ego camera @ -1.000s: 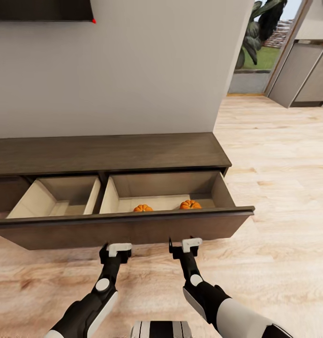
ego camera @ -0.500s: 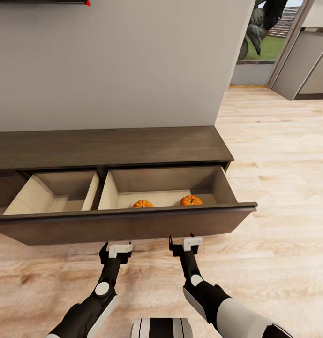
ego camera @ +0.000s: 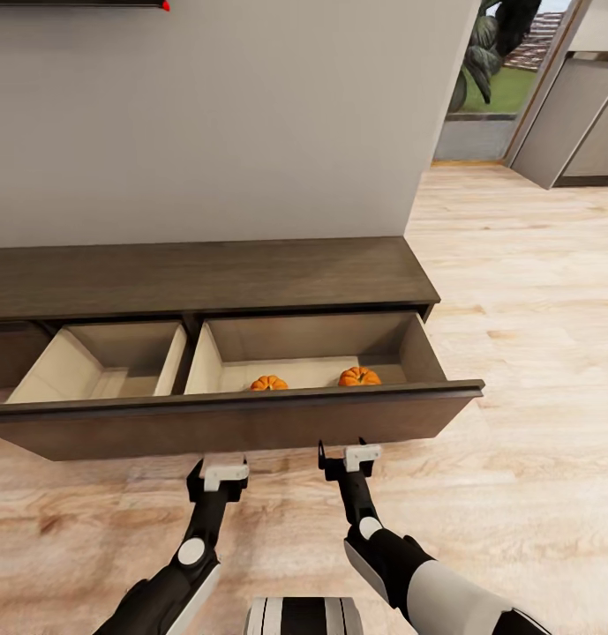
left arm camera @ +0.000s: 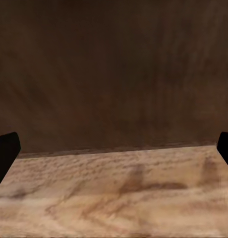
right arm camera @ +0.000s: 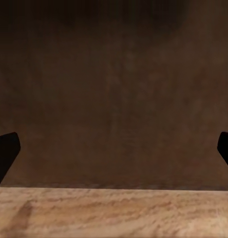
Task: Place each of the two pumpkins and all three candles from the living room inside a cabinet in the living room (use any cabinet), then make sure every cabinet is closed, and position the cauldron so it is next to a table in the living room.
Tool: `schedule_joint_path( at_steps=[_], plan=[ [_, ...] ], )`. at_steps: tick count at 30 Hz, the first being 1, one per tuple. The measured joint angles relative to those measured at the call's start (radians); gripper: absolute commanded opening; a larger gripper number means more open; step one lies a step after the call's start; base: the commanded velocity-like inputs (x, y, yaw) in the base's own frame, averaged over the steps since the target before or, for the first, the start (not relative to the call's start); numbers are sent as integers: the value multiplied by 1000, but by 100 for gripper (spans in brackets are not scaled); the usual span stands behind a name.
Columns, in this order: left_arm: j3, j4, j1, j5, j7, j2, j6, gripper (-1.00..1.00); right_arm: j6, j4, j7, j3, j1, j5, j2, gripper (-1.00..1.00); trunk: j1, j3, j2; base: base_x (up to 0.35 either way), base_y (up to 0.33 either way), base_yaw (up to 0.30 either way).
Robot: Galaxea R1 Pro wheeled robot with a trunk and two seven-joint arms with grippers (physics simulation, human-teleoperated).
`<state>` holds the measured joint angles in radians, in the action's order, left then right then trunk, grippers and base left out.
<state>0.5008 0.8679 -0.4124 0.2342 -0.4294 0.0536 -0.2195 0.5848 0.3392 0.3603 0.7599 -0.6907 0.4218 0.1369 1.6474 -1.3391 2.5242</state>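
The long dark brown cabinet (ego camera: 206, 278) stands against the wall with its wide drawer pulled out. Two orange pumpkins (ego camera: 269, 383) (ego camera: 359, 377) lie in the drawer's right compartment; the left compartment (ego camera: 109, 370) holds nothing I can see. My left gripper (ego camera: 218, 470) and right gripper (ego camera: 343, 456) hover low over the floor just in front of the drawer front (ego camera: 251, 423), both open and holding nothing. The wrist views face that dark front (left arm camera: 114, 74) (right arm camera: 114, 99) at close range, fingertips (left arm camera: 5, 151) (right arm camera: 5, 148) spread wide. Candles, cauldron and table are out of view.
Pale wood floor (ego camera: 533, 353) stretches to the right of the cabinet. A doorway with a plant (ego camera: 489, 53) and grey kitchen units (ego camera: 586, 115) lie at the far right. A dark screen edge (ego camera: 74, 3) hangs on the wall above.
The camera tilted down a little a second ago, shifting the whole picture. Since then my left gripper has drawn slightly back from the drawer front. The pumpkins have not moved.
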Motion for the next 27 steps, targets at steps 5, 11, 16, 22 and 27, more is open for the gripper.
schedule_joint_path(
  at_steps=[5, 11, 16, 22, 27],
  plan=[
    [0, 21, 33, -1, -7, 1, -85, 100, 0, -1, 0, 0, 0, 0, 0, 100, 0, 0, 0, 0, 0, 0],
    [-1, 26, 39, 1, -12, 11, -105, 100, -1, -1, 1, -1, 0, 0, 0, 100, 0, 0, 0, 0, 0, 0],
    [-5, 26, 40, 1, -12, 12, -106, 100, -1, -2, 0, -1, 0, 0, 0, 100, 0, 0, 0, 0, 0, 0],
    [-13, 31, 39, 3, -7, 11, -104, 100, -6, -3, -1, 0, 0, -2, 0, 100, 0, 0, 0, 68, 0, 0],
    [-17, 39, 39, 10, -11, 12, -103, 100, -8, -5, -1, 0, 0, -3, 0, 100, 0, 0, 0, 22, 0, 0]
  ],
)
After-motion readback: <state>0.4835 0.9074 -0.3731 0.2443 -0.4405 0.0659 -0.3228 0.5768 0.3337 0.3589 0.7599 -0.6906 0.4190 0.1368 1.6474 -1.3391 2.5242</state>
